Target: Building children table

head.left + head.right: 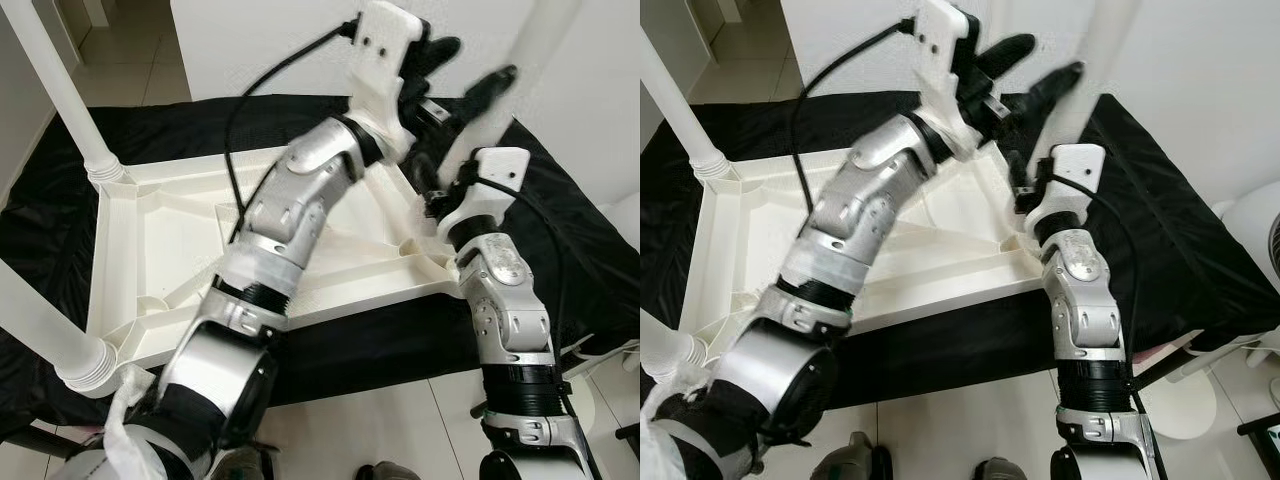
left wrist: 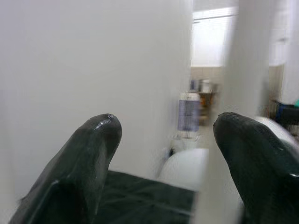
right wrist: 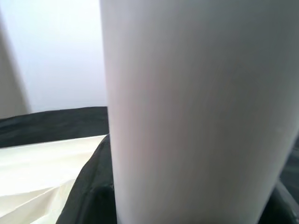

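- Silver, segmented and ringed with black joints, the robot's two arms rise from the bottom of the head views toward the far right corner of the work.
- White moulded plastic, the upturned tabletop (image 1: 160, 250) lies underside-up on a black cloth (image 1: 560, 260) that covers the counter; raised ribs cross its inner face diagonally and a raised rim runs around it.
- Two round white legs stand in ridged sockets on the robot's left side: the far-left leg (image 1: 55, 75) and the near-left leg (image 1: 35, 325), both smooth tubes that lean outward in the picture.
- A third white leg (image 1: 1102, 60) is held in the right tool, off the tabletop, smooth and plain, rising out of the top of the frame.
- The left tool (image 1: 1030, 75) is raised high beside that leg; its two glossy, rounded black fingers (image 2: 84, 158) are spread apart, with the blurred leg passing close to one of them. Whether either finger touches it cannot be told.
- The right tool (image 1: 435, 185) holds the lower part of the same leg, near the tabletop's corner; in its wrist view the white tube (image 3: 196, 107) stands right up against the lens, with a finger on either side of it.
- A black cable (image 1: 255, 95) loops from the left wrist housing across the tabletop.
- Pale tiled floor (image 1: 400, 430) lies below the counter edge, and a white wall (image 1: 260, 40) stands behind it.
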{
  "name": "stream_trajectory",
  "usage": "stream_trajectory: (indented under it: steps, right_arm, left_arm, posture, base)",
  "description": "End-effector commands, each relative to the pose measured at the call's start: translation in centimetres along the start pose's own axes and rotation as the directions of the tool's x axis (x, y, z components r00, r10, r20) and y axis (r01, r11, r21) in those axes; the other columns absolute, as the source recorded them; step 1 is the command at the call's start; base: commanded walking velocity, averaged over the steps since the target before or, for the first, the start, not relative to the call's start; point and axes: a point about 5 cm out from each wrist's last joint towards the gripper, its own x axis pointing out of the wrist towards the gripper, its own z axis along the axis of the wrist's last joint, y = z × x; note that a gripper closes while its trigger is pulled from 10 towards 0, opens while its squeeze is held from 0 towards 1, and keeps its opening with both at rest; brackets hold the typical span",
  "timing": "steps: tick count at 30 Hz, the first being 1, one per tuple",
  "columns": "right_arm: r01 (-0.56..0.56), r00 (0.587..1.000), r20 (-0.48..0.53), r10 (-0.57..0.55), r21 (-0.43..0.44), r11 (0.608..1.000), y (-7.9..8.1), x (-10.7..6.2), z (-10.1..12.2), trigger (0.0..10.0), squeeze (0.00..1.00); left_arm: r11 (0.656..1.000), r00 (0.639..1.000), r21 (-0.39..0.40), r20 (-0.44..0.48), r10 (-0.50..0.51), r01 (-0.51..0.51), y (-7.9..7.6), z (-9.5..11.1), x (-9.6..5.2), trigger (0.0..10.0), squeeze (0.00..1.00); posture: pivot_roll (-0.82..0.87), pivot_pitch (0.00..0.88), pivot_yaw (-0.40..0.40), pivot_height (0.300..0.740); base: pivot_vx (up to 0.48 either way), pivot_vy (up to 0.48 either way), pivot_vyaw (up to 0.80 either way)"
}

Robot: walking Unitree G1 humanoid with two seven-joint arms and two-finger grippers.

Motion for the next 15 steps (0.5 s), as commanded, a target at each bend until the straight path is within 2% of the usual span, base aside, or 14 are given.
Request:
stream_trajectory:
  steps: [1, 3, 5, 7, 9, 10, 13, 14, 15]
  right_arm:
    - [0.025, 1.000, -0.004, -0.025, 0.009, 1.000, -0.3, 0.3, 0.1, 10.0, 0.00]
    - [0.041, 0.999, -0.003, -0.041, 0.012, 0.999, -0.4, 0.3, 0.1, 10.0, 0.00]
    - [0.078, 0.997, 0.006, -0.078, 0.008, 0.997, -0.9, 0.1, 0.2, 10.0, 0.00]
    - [0.089, 0.996, 0.009, -0.089, 0.006, 0.996, -1.0, 0.0, 0.3, 10.0, 0.00]
    - [0.127, 0.992, 0.017, -0.127, 0.005, 0.992, -1.5, -0.5, 0.3, 10.0, 0.00]
    - [0.127, 0.992, 0.017, -0.127, 0.005, 0.992, -1.5, -0.5, 0.3, 10.0, 0.00]
    - [0.169, 0.985, 0.017, -0.169, -0.003, 0.986, -2.2, -1.2, 0.2, 10.0, 0.00]
    - [0.169, 0.985, 0.017, -0.169, -0.003, 0.986, -2.2, -1.2, 0.2, 10.0, 0.00]
    - [0.180, 0.984, 0.015, -0.179, -0.003, 0.984, -2.4, -1.4, 0.2, 10.0, 0.00]
  left_arm:
    - [0.999, 0.999, 0.005, 0.001, 0.035, -0.035, 0.4, 0.0, 0.0, 10.0, 0.00]
    - [0.999, 0.999, 0.017, -0.010, 0.052, -0.052, 1.0, -0.1, -0.2, 10.0, 0.00]
    - [0.995, 0.995, 0.053, -0.034, 0.090, -0.088, 2.2, -0.3, -1.1, 10.0, 0.00]
    - [0.993, 0.994, 0.060, -0.040, 0.100, -0.097, 2.6, -0.4, -1.4, 10.0, 0.00]
    - [0.987, 0.988, 0.095, -0.069, 0.136, -0.129, 3.6, -0.9, -2.5, 10.0, 0.00]
    - [0.987, 0.988, 0.095, -0.069, 0.136, -0.129, 3.6, -0.9, -2.5, 10.0, 0.00]
    - [0.971, 0.975, 0.170, -0.117, 0.192, -0.170, 5.0, -1.9, -4.3, 10.0, 0.00]
    - [0.971, 0.975, 0.170, -0.117, 0.192, -0.170, 5.0, -1.9, -4.3, 10.0, 0.00]
    - [0.962, 0.967, 0.198, -0.138, 0.216, -0.186, 5.5, -2.5, -5.0, 10.0, 0.00]
  posture:
    - [0.03, 0.000, 0.002, 0.740]
    - [0.02, 0.000, 0.006, 0.740]
    - [0.02, 0.000, 0.012, 0.740]
    - [0.02, 0.000, 0.012, 0.740]
    - [0.02, 0.000, 0.012, 0.740]
    - [0.02, 0.000, 0.012, 0.740]
    - [0.01, 0.000, 0.016, 0.740]
    - [0.01, 0.000, 0.016, 0.740]
    - [0.00, 0.000, 0.018, 0.740]
  base:
    - [0.000, 0.000, 0.00]
    - [0.000, 0.000, 0.00]
    - [0.000, 0.000, 0.00]
    - [0.000, 0.000, 0.00]
    - [0.000, 0.000, 0.00]
    - [0.000, 0.000, 0.00]
    - [0.000, 0.000, 0.00]
    - [0.000, 0.000, 0.00]
    - [0.000, 0.000, 0.00]
